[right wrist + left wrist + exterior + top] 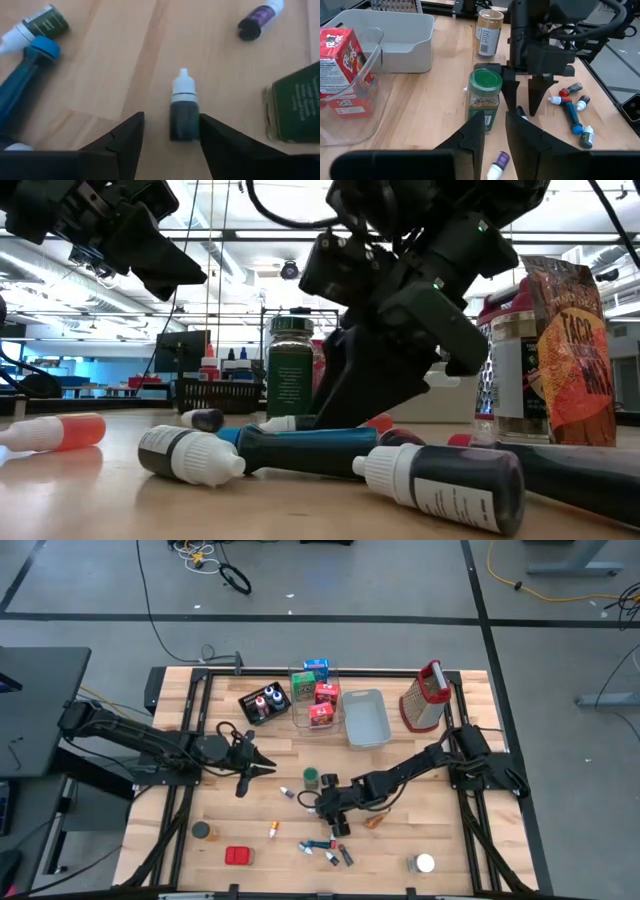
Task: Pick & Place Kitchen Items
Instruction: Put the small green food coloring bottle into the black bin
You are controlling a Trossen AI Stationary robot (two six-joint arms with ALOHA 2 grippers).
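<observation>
A small dark bottle with a white cap point(183, 109) lies on its side on the wooden table. My right gripper point(171, 122) is open and low over it, one finger on each side, near the table's middle point(334, 822). A green-lidded spice jar point(484, 97) stands upright just beside it. A purple bottle point(257, 20), a blue tube point(25, 82) and other little bottles lie around. My left gripper point(495, 120) hovers left of the jar point(264, 768), its fingers a narrow gap apart with nothing between them. My right gripper slants down from the table's right side, its fingers along the small dark bottle's body point(184, 125). One finger point(220, 140) stands right against the bottle's side and the other stands off. I cannot tell whether either one touches. The bottle lies flat on the table.
At the back stand a black tray with bottles point(265, 703), a clear bin point(298, 712) with little boxes, a grey tray point(366, 720) and a metal grater point(425, 698). A brown jar point(202, 830), a red box point(238, 856) and a white-lidded can point(424, 863) sit near the front edge.
</observation>
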